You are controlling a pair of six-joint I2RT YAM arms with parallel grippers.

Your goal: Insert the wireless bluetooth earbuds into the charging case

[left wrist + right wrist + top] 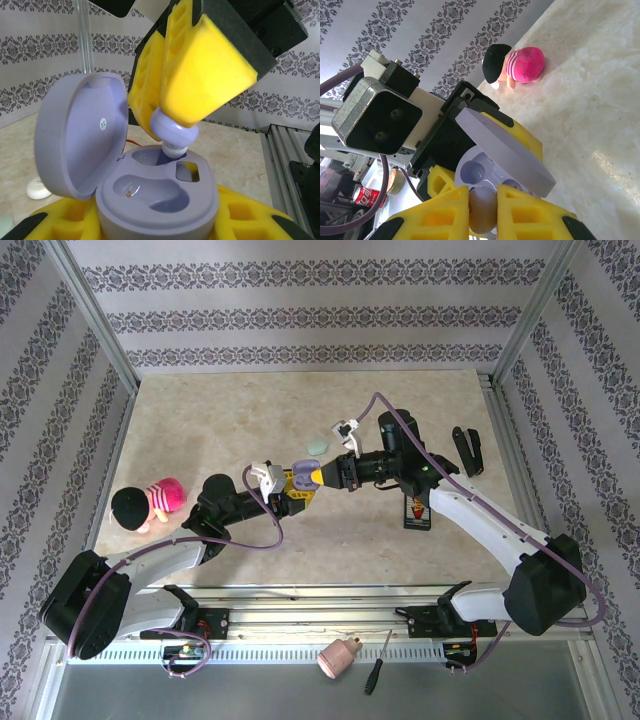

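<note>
From above, the left pincer (287,487) and the right pincer (316,475) meet nose to nose over the tabletop (250,410), with the lilac case (298,479) between them. A mint case (315,447) lies on the marble just beyond the lilac case. A doll (150,502) sits well to the left of it. Whether the mint case holds any buds cannot be made out here.

In the left wrist view, the lilac case is clamped between the left pincer's yellow fingers (245,215), and its lid (75,135) stands open at the left. Above the case, the right pincer's fingers are closed on a lilac earbud (172,131). The bud's tip is at the mouth of the rear well, but the bud is not seated. The front well (145,190) is empty. A small white object (37,189) lies on the tabletop to the left of the case, past the lid, too blurred to name.

In the right wrist view, the right pincer's own fingers pinch the pale bud directly over the case's open wells. The lid shows edge-on just beyond them, and the doll is far behind the case.

By my reading, the task is at an early stage. The first bud for this case is about to go in and nothing is yet seated. That bud needs pressing home and releasing, and then the second well needs filling. Any other sets are left after that.
</note>
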